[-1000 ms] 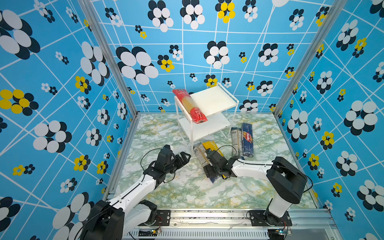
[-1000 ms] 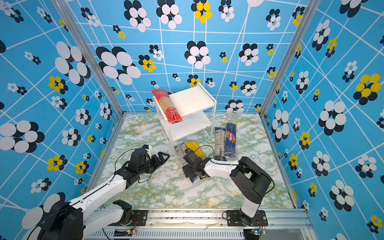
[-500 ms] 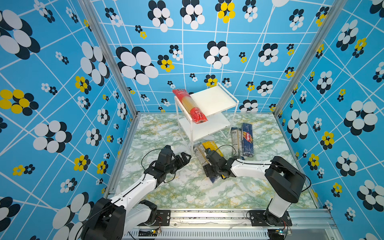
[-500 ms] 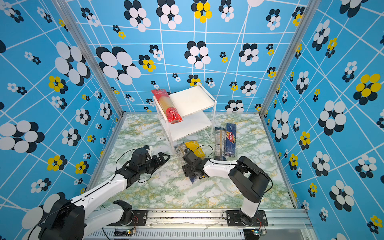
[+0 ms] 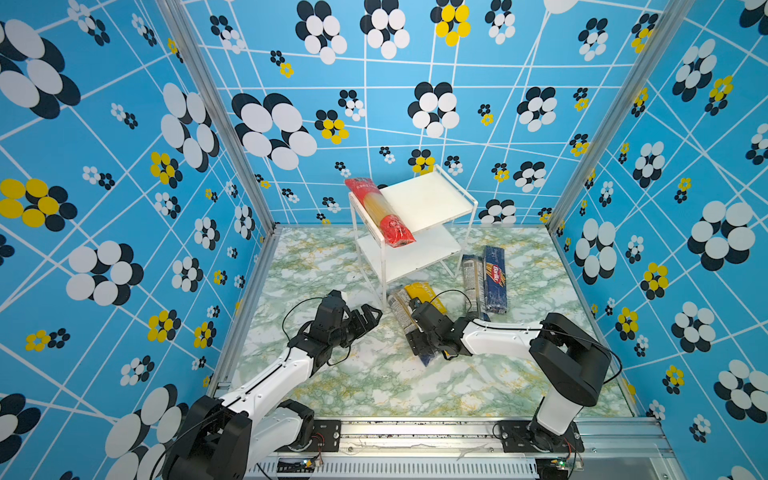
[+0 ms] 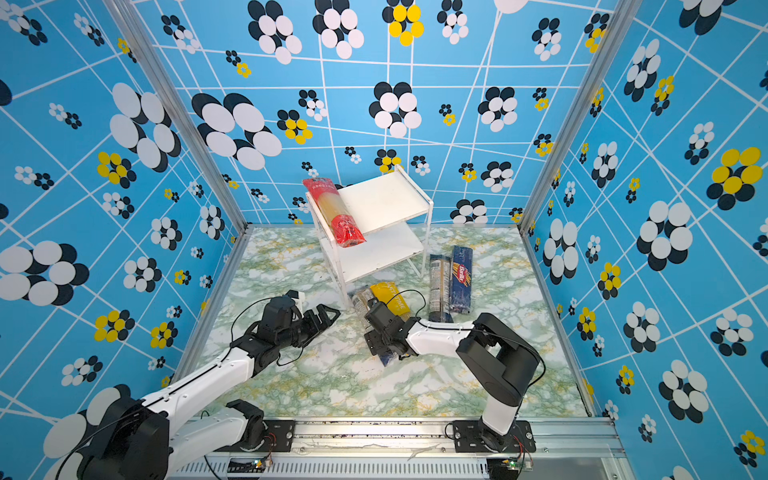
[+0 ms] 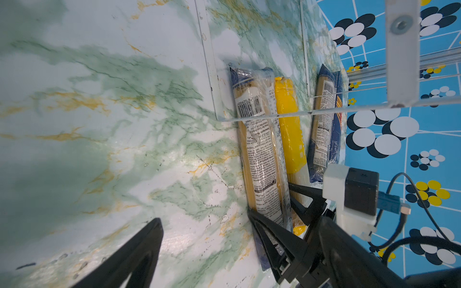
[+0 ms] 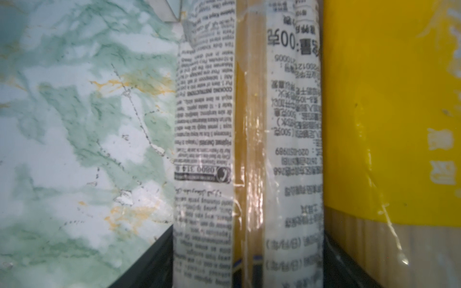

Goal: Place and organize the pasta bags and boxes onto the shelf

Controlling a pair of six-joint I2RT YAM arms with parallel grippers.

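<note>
1. Count: two arms, one shelf (image 5: 428,199) with two white boards, five pasta packs, of which one is on the shelf and four are on the marble table (image 5: 374,382).
2. The left arm runs from the near-left base diagonally toward the centre. The left gripper (image 5: 371,316) points at the floor packs, jaws spread and empty, near them but apart.
3. The red-ended pack (image 5: 380,212) lies along the left edge of the shelf's upper board, its front end overhanging. The lower board (image 5: 415,257) is bare.
4. The left see-through pack (image 5: 400,305) and the yellow pack (image 5: 419,291) lie flat and touching side by side, their far ends by the shelf's front leg.
5. The right gripper (image 5: 417,338) is down on the left see-through pack (image 8: 247,149). Its jaws straddle the pack, with fingers (image 8: 154,261) flush against each long side and one wedged beside the yellow pack (image 8: 389,112).
6. The right see-through pack (image 5: 471,276) and the navy Barilla box (image 5: 494,278) lie flat side by side, right of the shelf.
7. The right arm rises from the near-right base with its elbow folded, forearm reaching left low over the table.
</note>
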